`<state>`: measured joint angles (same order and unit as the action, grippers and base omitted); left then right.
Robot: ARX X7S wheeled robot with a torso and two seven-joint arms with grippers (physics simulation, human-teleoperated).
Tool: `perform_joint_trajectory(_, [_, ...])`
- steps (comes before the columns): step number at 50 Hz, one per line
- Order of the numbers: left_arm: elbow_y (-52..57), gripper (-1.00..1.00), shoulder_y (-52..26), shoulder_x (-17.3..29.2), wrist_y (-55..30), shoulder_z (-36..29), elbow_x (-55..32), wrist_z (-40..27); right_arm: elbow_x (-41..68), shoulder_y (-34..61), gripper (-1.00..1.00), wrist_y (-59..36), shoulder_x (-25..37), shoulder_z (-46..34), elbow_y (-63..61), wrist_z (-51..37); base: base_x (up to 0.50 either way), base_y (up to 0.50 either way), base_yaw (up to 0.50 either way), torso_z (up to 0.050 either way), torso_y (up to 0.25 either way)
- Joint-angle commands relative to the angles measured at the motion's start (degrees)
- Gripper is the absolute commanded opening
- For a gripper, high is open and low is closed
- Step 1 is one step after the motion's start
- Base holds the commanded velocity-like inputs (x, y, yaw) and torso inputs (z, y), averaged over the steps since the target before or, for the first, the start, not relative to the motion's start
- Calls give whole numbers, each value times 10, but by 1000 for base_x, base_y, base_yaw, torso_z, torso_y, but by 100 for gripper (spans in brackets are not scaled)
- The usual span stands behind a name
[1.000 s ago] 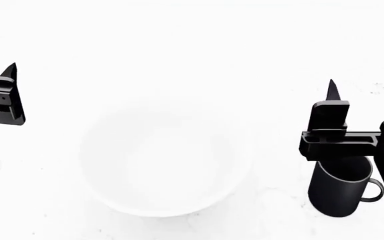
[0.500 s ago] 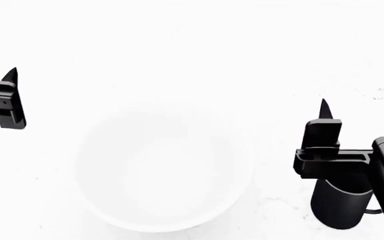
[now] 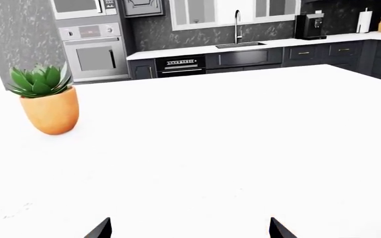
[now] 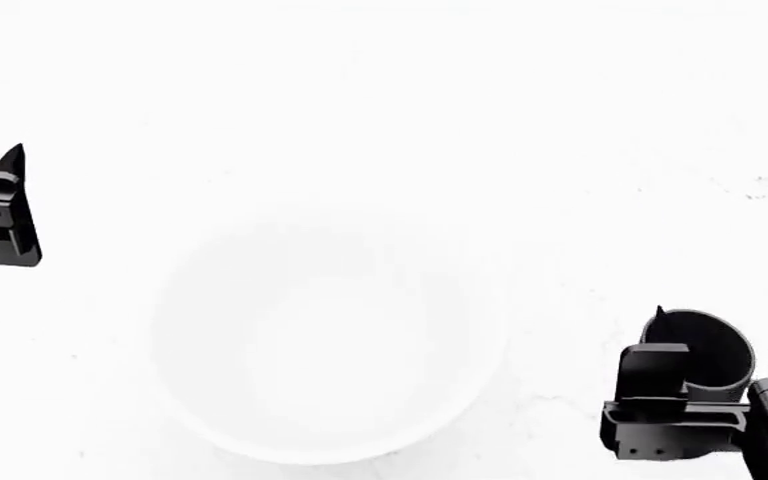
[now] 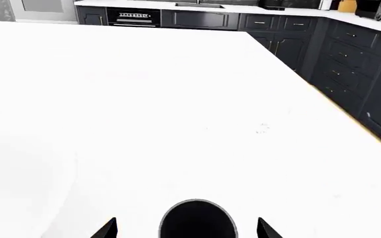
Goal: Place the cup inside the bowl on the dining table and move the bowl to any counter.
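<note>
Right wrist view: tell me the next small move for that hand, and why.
Probably shut the right hand on the tall matte black cylindrical mug. Its open mouth sits between the two spread fingertips, upright on the plain white dining table, apart from the wide white shallow bowl, which holds nothing.

Black cup point(image 4: 704, 350), white bowl point(image 4: 331, 335), white dining table point(image 4: 384, 100), orange plant pot point(image 3: 50, 113).
</note>
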<state>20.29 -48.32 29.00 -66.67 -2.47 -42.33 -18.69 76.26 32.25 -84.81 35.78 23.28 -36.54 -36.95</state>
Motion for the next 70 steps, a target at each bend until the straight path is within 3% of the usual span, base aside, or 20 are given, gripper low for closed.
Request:
perform_joint_trajectory(1, [2, 100, 4, 4, 0, 3, -4, 0, -37, -24, 100, 27, 17, -36, 19, 23, 0, 0, 0, 0, 0])
perform_joint_trajectory(18, [4, 100, 1, -11, -4, -7, -5, -17, -150, 3, 100, 97, 39, -151, 94, 97, 0, 0, 0, 0, 0])
perform_joint_trajectory(21, [5, 100, 8, 4, -3, 6, -12, -5, -168, 7, 100, 110, 39, -172, 114, 111, 0, 0, 0, 0, 0])
perform_joint_trajectory(44, [2, 100, 13, 2, 3, 2, -13, -10, -189, 21, 100, 123, 45, -209, 160, 131, 0, 0, 0, 0, 0])
perform_joint_trajectory(56, [-4, 100, -34, 6, -24, 0, -24, -15, -193, 29, 100, 120, 58, -232, 190, 154, 0, 0, 0, 0, 0])
perform_joint_trajectory(70, [10, 100, -1, 2, -16, 14, -25, -33, -244, 35, 100, 169, 44, -285, 262, 193, 0, 0, 0, 0, 0])
